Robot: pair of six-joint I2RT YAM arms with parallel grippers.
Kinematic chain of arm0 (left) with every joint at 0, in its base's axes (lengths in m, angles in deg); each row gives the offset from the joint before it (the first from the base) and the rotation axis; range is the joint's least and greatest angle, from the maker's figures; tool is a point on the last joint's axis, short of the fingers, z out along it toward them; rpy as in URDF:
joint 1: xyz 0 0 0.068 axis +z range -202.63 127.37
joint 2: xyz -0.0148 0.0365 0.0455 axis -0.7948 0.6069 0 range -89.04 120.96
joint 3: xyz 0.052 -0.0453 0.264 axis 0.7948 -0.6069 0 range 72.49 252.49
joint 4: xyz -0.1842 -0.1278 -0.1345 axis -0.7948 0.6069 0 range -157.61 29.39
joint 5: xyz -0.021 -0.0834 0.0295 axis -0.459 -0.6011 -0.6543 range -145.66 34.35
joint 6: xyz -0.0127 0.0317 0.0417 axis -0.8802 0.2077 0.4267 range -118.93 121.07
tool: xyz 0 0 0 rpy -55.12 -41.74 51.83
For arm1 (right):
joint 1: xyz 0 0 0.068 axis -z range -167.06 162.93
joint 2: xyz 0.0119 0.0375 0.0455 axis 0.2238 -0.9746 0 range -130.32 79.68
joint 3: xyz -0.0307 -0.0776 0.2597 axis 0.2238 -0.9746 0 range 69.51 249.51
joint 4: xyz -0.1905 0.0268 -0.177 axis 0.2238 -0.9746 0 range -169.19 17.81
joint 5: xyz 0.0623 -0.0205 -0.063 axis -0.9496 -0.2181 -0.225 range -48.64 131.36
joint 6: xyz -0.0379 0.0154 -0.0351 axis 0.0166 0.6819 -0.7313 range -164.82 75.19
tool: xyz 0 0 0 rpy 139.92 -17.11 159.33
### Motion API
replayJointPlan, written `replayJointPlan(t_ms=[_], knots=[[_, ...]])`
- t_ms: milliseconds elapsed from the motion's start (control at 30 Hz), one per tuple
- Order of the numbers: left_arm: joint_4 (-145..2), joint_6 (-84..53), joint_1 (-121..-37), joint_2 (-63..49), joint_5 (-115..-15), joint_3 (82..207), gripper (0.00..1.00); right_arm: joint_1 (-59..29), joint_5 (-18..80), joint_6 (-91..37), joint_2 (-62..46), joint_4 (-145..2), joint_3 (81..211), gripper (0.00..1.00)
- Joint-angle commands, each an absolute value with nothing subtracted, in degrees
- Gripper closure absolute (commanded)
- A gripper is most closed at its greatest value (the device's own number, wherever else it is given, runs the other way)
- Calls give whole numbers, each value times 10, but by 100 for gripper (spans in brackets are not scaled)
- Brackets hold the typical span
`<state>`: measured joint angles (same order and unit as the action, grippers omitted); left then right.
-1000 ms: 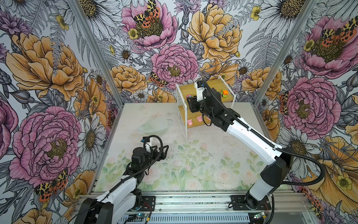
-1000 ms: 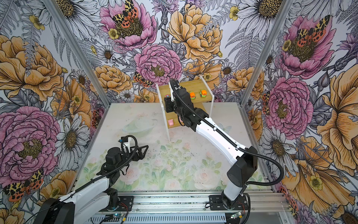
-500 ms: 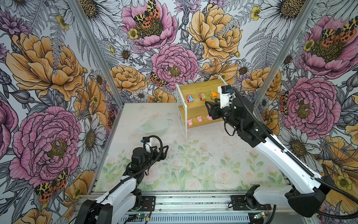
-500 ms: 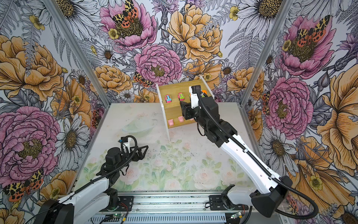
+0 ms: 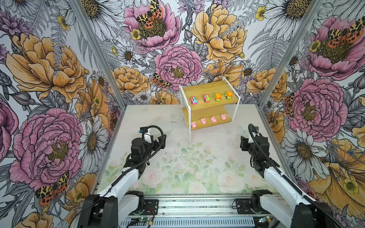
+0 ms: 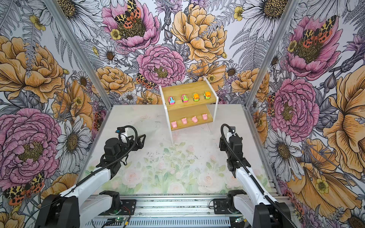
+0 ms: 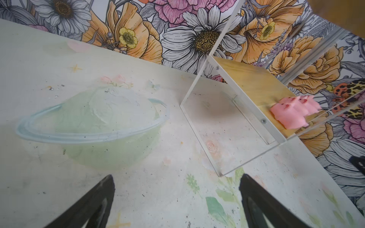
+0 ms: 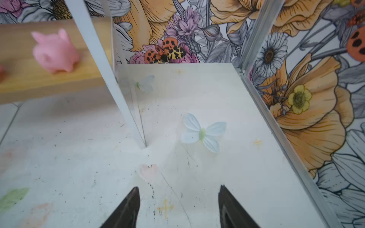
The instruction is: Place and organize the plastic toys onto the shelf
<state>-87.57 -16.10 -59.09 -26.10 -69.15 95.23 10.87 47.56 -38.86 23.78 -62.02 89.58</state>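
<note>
The small two-tier shelf of light wooden boards in a thin white frame (image 5: 207, 89) stands far back on the pale flower-printed table (image 5: 197, 167), right of the middle. On its upper board two pink plastic toy cars (image 5: 193, 100) (image 5: 206, 98) sit left of two orange-and-green plastic toy cars (image 5: 217, 97) (image 5: 228, 95); on the lower board, in front, stand four pink plastic pigs (image 5: 193, 124) (image 5: 203, 120) (image 5: 213, 119) (image 5: 223, 116) in a row. My left claw (image 7: 176, 178) hangs before the shelf to its left, my right claw (image 8: 178, 189) to its right, both well apart from it.
</note>
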Motion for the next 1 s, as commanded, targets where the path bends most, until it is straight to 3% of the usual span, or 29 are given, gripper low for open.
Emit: replayJointPlan(t_ms=[0,300,533,967], knots=[[-920,-144,-572,-219,-696,984,1,120,476,-391,220,-419,861,37],[-933,-87,-551,-172,-669,1024,1,148,466,-402,58,-257,860,35],[-1038,-64,-501,-151,-645,991,1,158,428,-395,-86,-144,882,35],[-989,-34,-456,-109,-634,1009,1,129,477,-413,-81,-227,918,38]])
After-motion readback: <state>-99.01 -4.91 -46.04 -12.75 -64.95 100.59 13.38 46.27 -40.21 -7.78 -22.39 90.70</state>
